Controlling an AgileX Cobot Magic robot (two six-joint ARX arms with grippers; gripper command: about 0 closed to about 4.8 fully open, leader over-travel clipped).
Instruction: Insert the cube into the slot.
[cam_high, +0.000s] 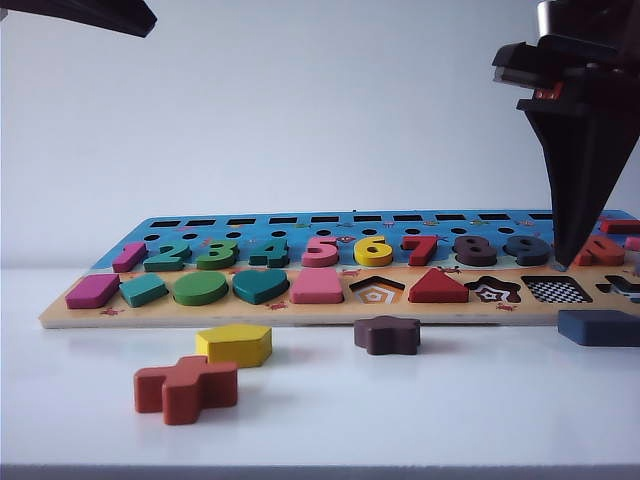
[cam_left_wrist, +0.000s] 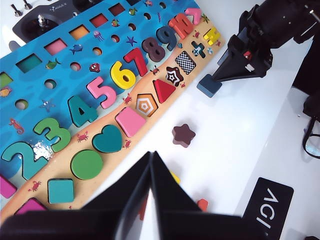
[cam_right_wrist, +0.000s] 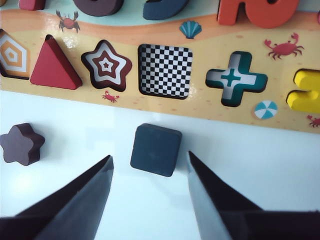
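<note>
**Blue cube on the table, just short of its slot**

The cube (cam_right_wrist: 156, 149) was a flat, dark navy square block with rounded corners and a matte top. It lay on the white table (cam_high: 420, 420), just beside the near edge of the puzzle board (cam_left_wrist: 60, 75) and apart from it, directly in front of the slot (cam_right_wrist: 165, 69), a square cut-out with a black-and-white checkerboard floor.

The right gripper (cam_right_wrist: 149, 165) hung above the cube with its two dark fingers spread wide, one to each side of the block, neither touching it as far as the right wrist view showed.

That view alone gave the cube's whole top face and its alignment with the slot, with a brown star piece (cam_right_wrist: 21, 144) lying on the table to one side. The exterior view cut the cube off at the picture's right edge, but it showed a yellow pentagon (cam_high: 236, 344) and an orange cross (cam_high: 186, 388) loose on the table.

The left gripper (cam_left_wrist: 151, 159) appeared well away from the cube, near the other end of the board's front, its fingertips pressed together on nothing.
</note>
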